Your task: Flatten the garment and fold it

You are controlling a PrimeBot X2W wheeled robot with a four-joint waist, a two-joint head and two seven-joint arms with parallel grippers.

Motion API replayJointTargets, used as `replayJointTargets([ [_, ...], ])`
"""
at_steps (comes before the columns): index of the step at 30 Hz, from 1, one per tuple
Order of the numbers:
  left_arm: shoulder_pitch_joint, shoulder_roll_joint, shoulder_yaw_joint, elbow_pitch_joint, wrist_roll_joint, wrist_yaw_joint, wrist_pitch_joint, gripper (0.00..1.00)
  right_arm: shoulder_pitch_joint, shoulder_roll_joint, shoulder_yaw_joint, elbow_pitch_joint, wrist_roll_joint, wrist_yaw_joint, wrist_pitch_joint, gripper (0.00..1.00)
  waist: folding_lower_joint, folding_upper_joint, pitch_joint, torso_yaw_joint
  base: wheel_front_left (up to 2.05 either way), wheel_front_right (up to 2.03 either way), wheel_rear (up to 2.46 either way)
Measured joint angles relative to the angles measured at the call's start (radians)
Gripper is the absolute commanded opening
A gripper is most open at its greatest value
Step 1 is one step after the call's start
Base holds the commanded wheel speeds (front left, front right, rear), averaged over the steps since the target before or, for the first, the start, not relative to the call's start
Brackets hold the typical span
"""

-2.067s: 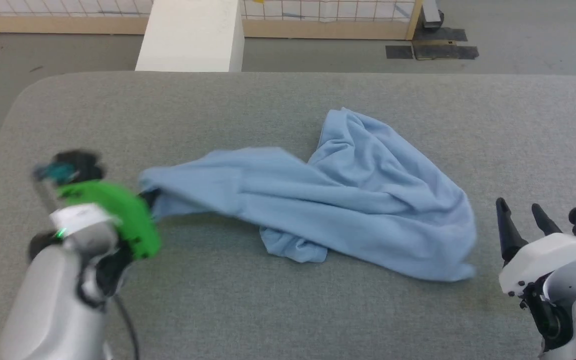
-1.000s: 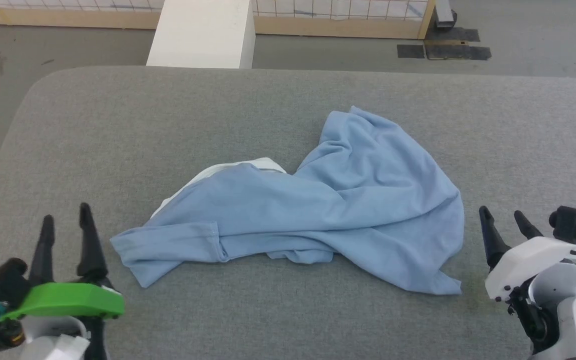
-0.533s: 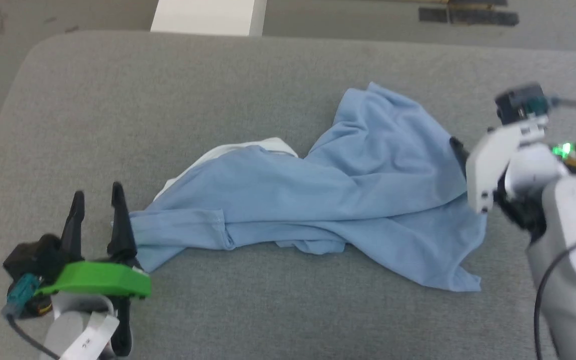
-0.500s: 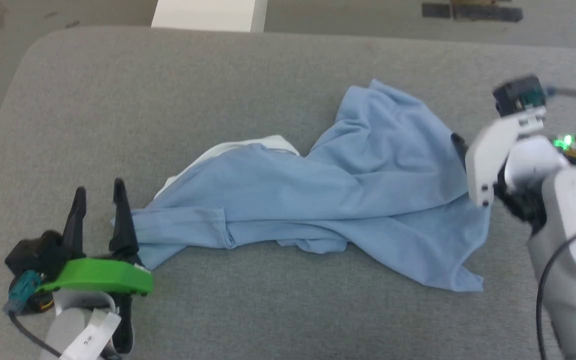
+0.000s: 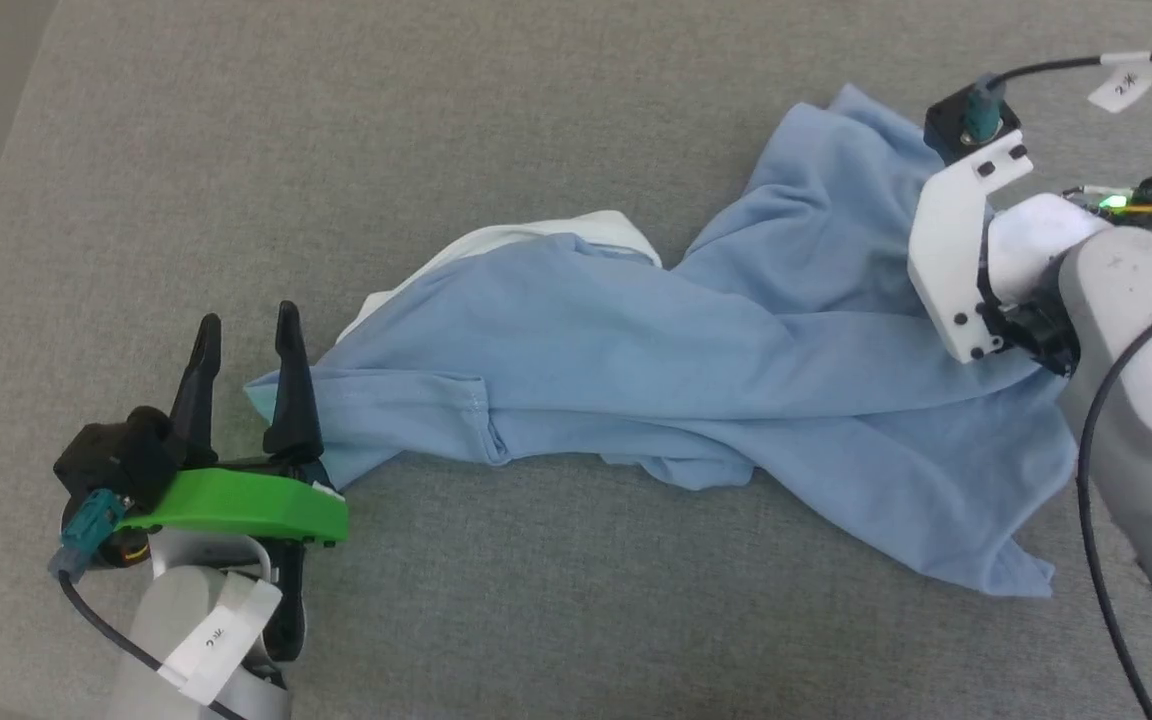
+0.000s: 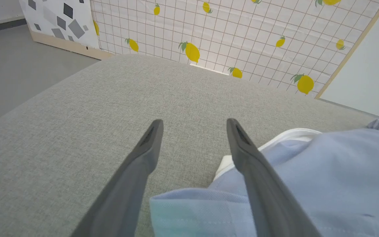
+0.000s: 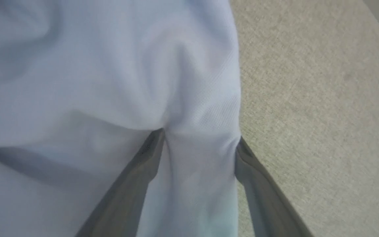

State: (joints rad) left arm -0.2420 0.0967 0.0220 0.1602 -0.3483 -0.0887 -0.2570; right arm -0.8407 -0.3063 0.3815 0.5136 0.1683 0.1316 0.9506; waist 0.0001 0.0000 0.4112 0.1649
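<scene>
Grey woven cloth covers the broad padded table (image 5: pixel 536 100) that spans the head view. Behind its far edge, in the left wrist view, stands a white grid panel printed with lemons (image 6: pixel 242 36).

On the table lies the garment (image 5: pixel 636 350), a light blue T-shirt. It is crumpled into a twisted band that runs from the left of centre to the upper right of the head view, with one loose corner trailing to the lower right. A white neck panel (image 5: pixel 556 232) peeks out along its upper edge. A hemmed sleeve (image 5: pixel 386 420) points toward the lower left.

The right gripper (image 7: pixel 198 138) reaches in over the shirt at the upper right of the head view. In its wrist view the two fingers stand apart and straddle a raised ridge of blue cloth without pinching it.

The left gripper (image 5: pixel 247 318) sits at the lower left with its fingers spread wide and nothing held. The sleeve end lies on the table below its right finger, not touching it.

The knit looks light, soft and limp. It should drape, bunch and drag across the table cloth rather than keep any shape, and it is not fragile. Good holds would be edges set well apart, such as the sleeve hem on the left and a hem or shoulder edge on the right. Pinching one layer, not a stacked fold, would let the shirt spread when pulled.
</scene>
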Motion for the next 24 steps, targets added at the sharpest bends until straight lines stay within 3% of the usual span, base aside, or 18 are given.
replayJointTargets([
  [1, 0.0, -0.002, 0.002, 0.002, 0.002, 0.0, 0.0, 1.0, -0.004, -0.007, 0.013, -0.004, 0.016, 0.0, 0.009, 1.0, 0.0, 0.0, 0.005, 0.003, 0.0, 0.0, 0.0],
  [2, 0.0, -0.002, 0.004, 0.003, 0.005, 0.0, 0.0, 1.0, -0.007, -0.013, 0.021, -0.008, 0.028, 0.0, 0.01, 0.47, 0.0, 0.0, 0.007, 0.003, 0.0, 0.0, 0.0],
  [3, 0.0, -0.003, 0.007, 0.005, 0.006, -0.002, 0.0, 1.0, -0.01, -0.019, 0.032, -0.013, 0.044, 0.0, 0.01, 0.0, 0.0, 0.0, 0.007, 0.001, 0.0, 0.0, 0.0],
  [8, 0.0, -0.006, 0.018, 0.015, 0.014, -0.004, 0.0, 1.0, -0.007, -0.017, 0.035, -0.028, 0.102, 0.0, -0.036, 0.0, 0.0, 0.0, -0.006, -0.017, 0.0, 0.0, 0.0],
  [12, 0.002, -0.006, 0.027, 0.023, 0.016, -0.007, 0.0, 1.0, 0.006, -0.009, -0.056, -0.048, 0.122, 0.0, -0.14, 0.0, 0.0001, 0.0, -0.036, -0.044, 0.0, 0.0, 0.0],
  [17, 0.018, -0.005, 0.034, 0.028, 0.018, -0.007, 0.0, 1.0, 0.067, -0.015, -0.235, -0.12, 0.111, 0.0, -0.24, 0.0, 0.0, 0.0, -0.085, -0.088, 0.0, 0.0, 0.0],
  [24, 0.042, -0.002, 0.035, 0.025, 0.018, -0.006, 0.0, 1.0, 0.366, 0.012, -0.525, -0.314, 0.065, 0.0, -0.273, 0.0, -0.0001, 0.0001, -0.139, -0.155, 0.0, 0.0, 0.0],
])
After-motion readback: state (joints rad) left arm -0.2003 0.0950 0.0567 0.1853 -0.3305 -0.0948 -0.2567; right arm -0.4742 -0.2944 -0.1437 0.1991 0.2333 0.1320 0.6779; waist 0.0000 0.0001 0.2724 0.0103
